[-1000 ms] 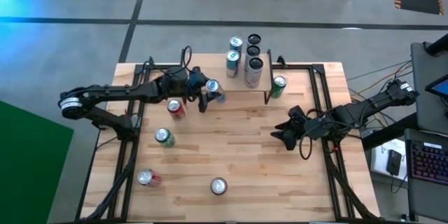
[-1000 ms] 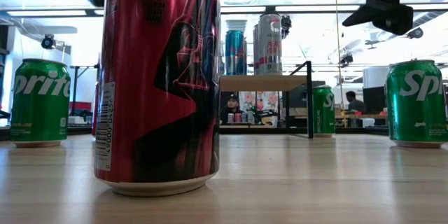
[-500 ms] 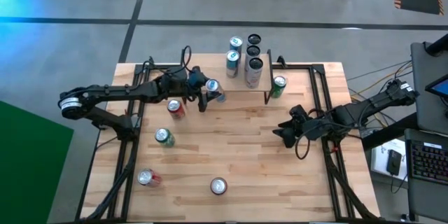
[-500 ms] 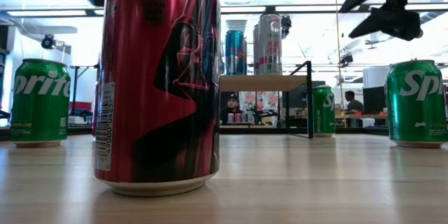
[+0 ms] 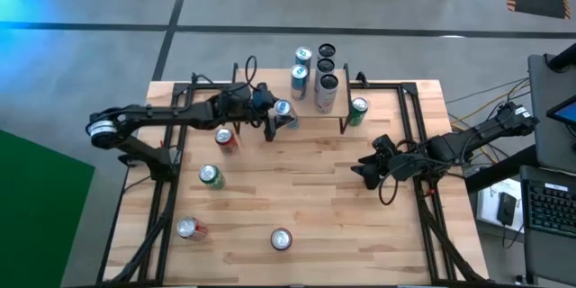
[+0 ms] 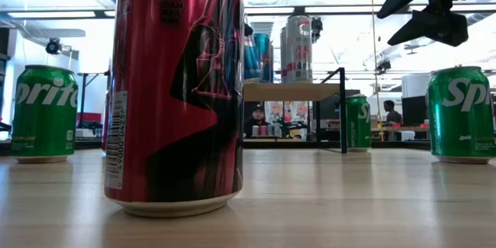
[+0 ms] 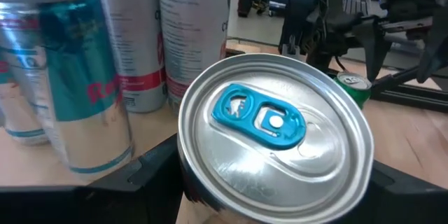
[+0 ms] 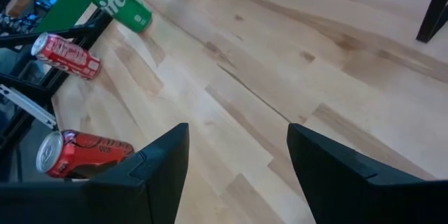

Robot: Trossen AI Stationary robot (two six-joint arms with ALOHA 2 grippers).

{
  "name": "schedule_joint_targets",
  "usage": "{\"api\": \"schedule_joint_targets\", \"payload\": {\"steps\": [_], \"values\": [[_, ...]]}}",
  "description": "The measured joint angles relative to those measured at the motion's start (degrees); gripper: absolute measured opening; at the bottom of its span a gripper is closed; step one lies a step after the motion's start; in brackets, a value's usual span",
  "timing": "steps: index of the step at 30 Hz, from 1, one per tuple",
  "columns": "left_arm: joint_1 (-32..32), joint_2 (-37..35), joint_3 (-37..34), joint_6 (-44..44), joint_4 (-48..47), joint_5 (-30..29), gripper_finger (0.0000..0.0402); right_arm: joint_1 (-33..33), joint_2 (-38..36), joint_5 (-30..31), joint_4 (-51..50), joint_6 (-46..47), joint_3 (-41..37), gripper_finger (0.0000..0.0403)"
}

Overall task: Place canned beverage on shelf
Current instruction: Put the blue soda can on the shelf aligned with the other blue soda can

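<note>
Blue-tabbed beverage can (image 7: 273, 140), silver-lidded, sits clamped upright between the left gripper's (image 5: 277, 121) fingers at the shelf's (image 5: 310, 106) left end, raised off the table (image 5: 315, 198). Five cans already stand on the shelf: two teal-topped cans (image 5: 301, 74) and three tall white-and-pink cans (image 5: 326, 90), leaving open wood on its left part. On the table stand two green cans besides the one (image 5: 358, 111) by the shelf's right leg, and three red ones (image 5: 225, 139). Right gripper (image 5: 364, 173) hovers over bare wood near the right edge, jaws parted and holding nothing.
</note>
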Motion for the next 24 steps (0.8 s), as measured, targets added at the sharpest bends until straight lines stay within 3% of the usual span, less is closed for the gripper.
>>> {"api": "schedule_joint_targets", "payload": {"steps": [12, 24], "values": [[0.78, 6.65, 5.30, 1.38, 1.02, 0.83, 0.0247, 0.00, 0.00, 0.02, -0.46, 0.26, 0.00, 0.0230], [2.15, 8.98, 5.51, 1.31, 5.37, 0.61, 0.0247, 0.09, 0.07, 0.01, -0.48, 0.30, 0.00, 0.0230]]}}
